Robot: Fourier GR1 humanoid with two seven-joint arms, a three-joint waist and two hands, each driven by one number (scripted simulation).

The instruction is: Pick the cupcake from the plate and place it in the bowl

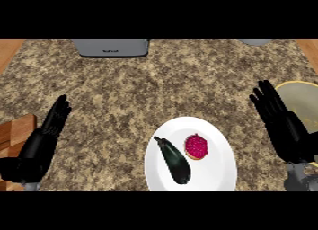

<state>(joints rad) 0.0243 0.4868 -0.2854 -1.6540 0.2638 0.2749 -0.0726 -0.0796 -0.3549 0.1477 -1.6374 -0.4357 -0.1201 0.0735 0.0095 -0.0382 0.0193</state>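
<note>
Cupcake [196, 146]: small, round, pink top, on the white plate [214, 175], left of the right hand's fingers [271, 105].
Eggplant [173, 160]: right beside it; the fingers might bump it.
Bowl [311, 108]: behind the right hand [281, 121].
Both hands: open, holding nothing.
Left hand [46, 134]: resting, far left.
Table [155, 85]: speckled.

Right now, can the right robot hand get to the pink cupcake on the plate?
Probably yes. The right robot hand is open just right of the white plate, and nothing lies between it and the cupcake. The eggplant sits on the cupcake's far side.
</note>
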